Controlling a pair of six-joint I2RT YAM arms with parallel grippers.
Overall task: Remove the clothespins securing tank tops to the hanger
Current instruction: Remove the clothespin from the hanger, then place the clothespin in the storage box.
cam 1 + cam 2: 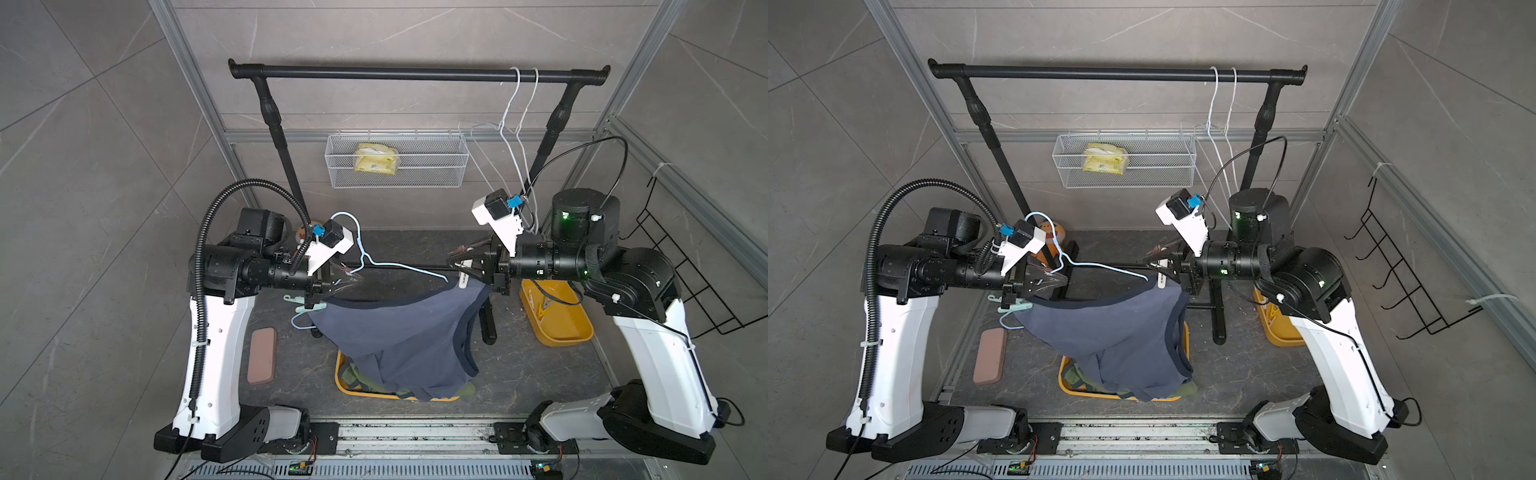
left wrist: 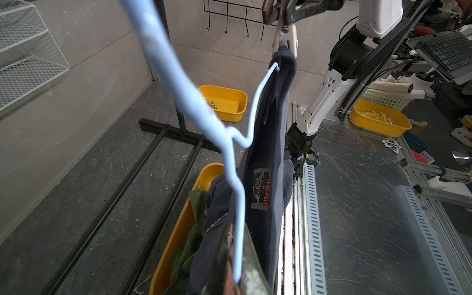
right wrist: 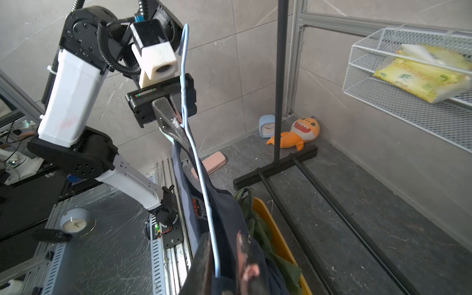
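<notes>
Hanger point(image 2: 184, 86) in pale blue wire hangs level between your two arms, off the rail. Your left gripper point(image 1: 1061, 281) has its fingers pressed together on the wire just below the hook's neck.

At the hanger's end toward your right arm, a white clothespin point(image 1: 464, 283) pins one strap of the navy tank top point(image 1: 399, 332) to the wire. Your right gripper point(image 1: 459, 266) sits on that pin, with its fingers drawn in against the pin's upper prongs.

At the hanger's opposite end, just under your left gripper, a mint green clothespin point(image 1: 1016, 308) clamps the other side of the navy top.

The navy top drapes down from the hanger, and its lower part falls into a yellow bin point(image 1: 345, 384) directly beneath the hanger. Olive tank tops point(image 1: 357, 374) lie crumpled in that bin, partly under the navy cloth.

Beyond the hanger's white-pin end, well apart from it, a yellow tray point(image 1: 561, 328) on the floor holds loose clothespins point(image 2: 213, 104).
</notes>
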